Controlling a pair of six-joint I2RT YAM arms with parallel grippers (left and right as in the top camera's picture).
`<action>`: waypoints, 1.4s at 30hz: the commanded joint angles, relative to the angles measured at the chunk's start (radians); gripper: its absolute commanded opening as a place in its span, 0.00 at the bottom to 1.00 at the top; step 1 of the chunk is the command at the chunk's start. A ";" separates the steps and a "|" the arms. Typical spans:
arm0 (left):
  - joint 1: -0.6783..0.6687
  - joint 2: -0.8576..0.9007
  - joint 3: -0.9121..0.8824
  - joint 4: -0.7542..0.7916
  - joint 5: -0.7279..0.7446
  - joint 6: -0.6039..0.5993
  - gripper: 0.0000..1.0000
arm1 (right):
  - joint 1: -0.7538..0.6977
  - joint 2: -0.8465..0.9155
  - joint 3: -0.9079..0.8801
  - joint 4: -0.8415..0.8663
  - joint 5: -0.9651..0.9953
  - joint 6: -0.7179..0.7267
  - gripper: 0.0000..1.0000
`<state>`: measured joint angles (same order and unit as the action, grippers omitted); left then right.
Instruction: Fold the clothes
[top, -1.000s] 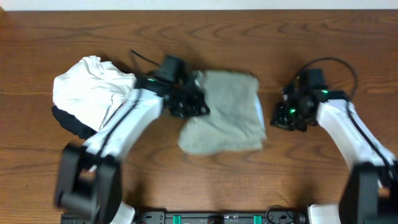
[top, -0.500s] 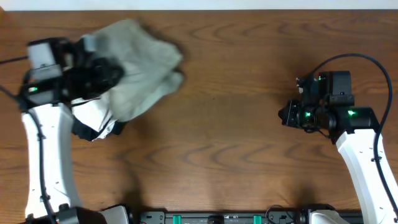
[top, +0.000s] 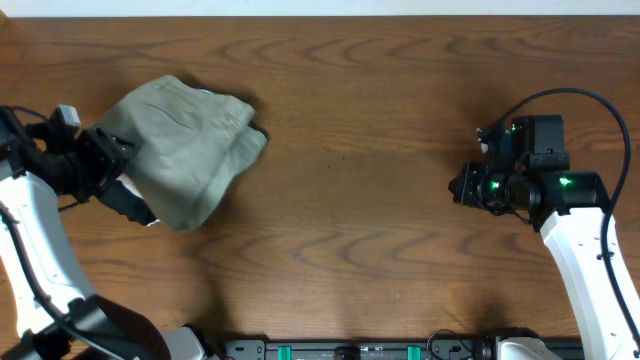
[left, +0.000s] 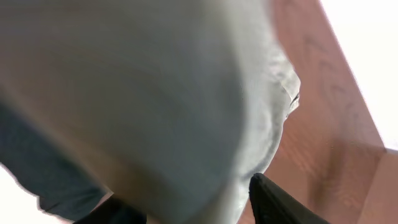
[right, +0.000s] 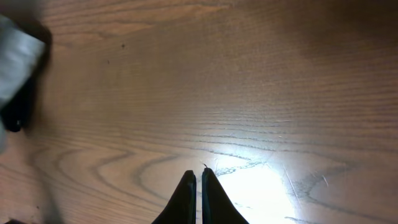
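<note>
The brown bench (top: 380, 200) holds the grey-green trousers (top: 185, 150), folded into a fairly smooth bundle right against the left fingers (top: 110, 160) and far from the right fingers (right: 191, 190). The left fingers stand apart, cloth pressed close. The right fingers are pinched together, holding nothing.

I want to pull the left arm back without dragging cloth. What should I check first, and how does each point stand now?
1. Trousers folded into a compact bundle: ok.
2. Trousers set down, partly over the black garment: ok.
3. Left gripper has let go of the trousers: cannot tell, as the wrist view is blurred.
4. Right gripper shut and away from the cloth: ok.
</note>
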<state>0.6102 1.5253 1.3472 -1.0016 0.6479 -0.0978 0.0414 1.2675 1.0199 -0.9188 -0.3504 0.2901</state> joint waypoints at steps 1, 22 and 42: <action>0.027 -0.005 0.013 -0.021 -0.062 0.023 0.55 | -0.001 -0.006 0.009 -0.014 0.010 0.020 0.05; -0.184 -0.284 0.061 -0.059 -0.046 0.224 0.19 | -0.001 -0.006 0.009 -0.009 0.002 0.023 0.10; -0.618 -0.805 0.063 -0.304 -0.477 0.166 1.00 | -0.002 -0.435 0.146 -0.106 -0.121 -0.236 0.99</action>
<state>-0.0032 0.7578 1.4048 -1.2896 0.2497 0.1093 0.0414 0.8745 1.1603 -1.0111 -0.4576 0.0742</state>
